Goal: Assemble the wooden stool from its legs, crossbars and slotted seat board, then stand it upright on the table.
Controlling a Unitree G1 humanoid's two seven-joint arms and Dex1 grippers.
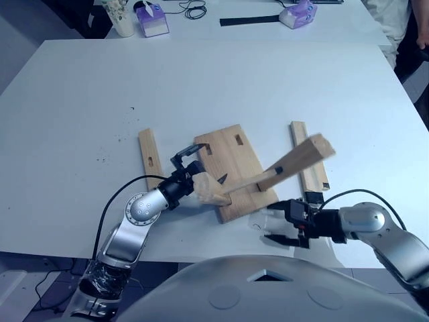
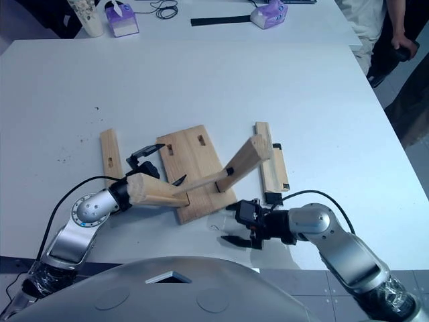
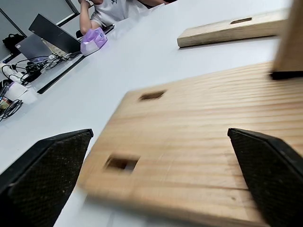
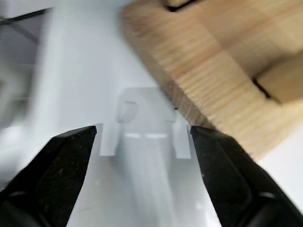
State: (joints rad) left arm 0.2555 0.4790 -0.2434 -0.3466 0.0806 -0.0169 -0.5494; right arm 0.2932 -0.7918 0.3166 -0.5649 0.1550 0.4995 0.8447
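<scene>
- Right wrist view is showing the right gripper (image 4: 142,132) spreading wide, gripping nothing, just beside the seat board's (image 1: 233,161) near corner.
- Farther left, the left gripper (image 3: 160,132) is gaping wide at the board's left edge.
- The crossbar (image 1: 249,180), joining two legs, is resting tilted on the board.
- One loose leg (image 1: 149,157) is lying left of the board, another loose leg (image 1: 314,176) right.
- Two tissue boxes (image 1: 153,19) are sitting far back.

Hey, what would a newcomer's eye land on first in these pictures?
A tilted leg juts up over the slotted seat board, which lies flat mid-table. The open left gripper sits at the board's left edge, the open right gripper near its front edge. A left loose leg and a right loose leg lie flat beside the board.
</scene>
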